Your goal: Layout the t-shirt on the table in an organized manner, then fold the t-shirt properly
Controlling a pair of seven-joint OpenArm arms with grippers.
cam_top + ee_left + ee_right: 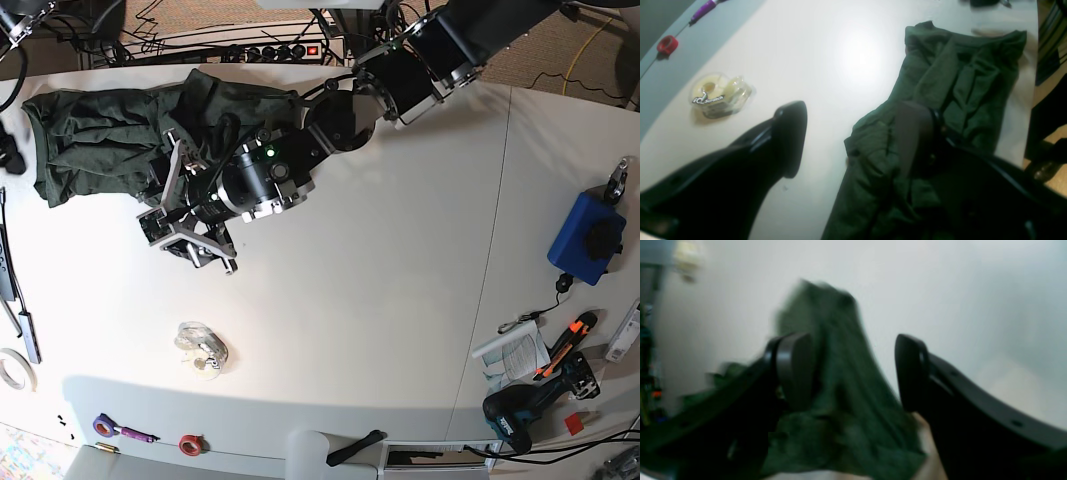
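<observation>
The dark green t-shirt [100, 135] lies crumpled in a long bunch at the far left of the white table [380, 300]. My left gripper [170, 205] hovers at the shirt's near end, open. In the left wrist view one finger [790, 140] is over bare table [840, 50] and the other finger [917, 140] is over the t-shirt [960, 76]; nothing is pinched. The right wrist view is blurred: my right gripper [853, 373] stands open with the t-shirt [840, 356] below and between its fingers, above the table [940, 290]. I cannot make out the right gripper in the base view.
A clear tape dispenser [200, 350] [720, 95] sits near the front. A red tape roll [190, 442] and purple marker [120, 430] lie on the front ledge. A blue box [585, 240], drill [530, 400] and small tools fill the right side. Hand tools [15, 290] line the left edge.
</observation>
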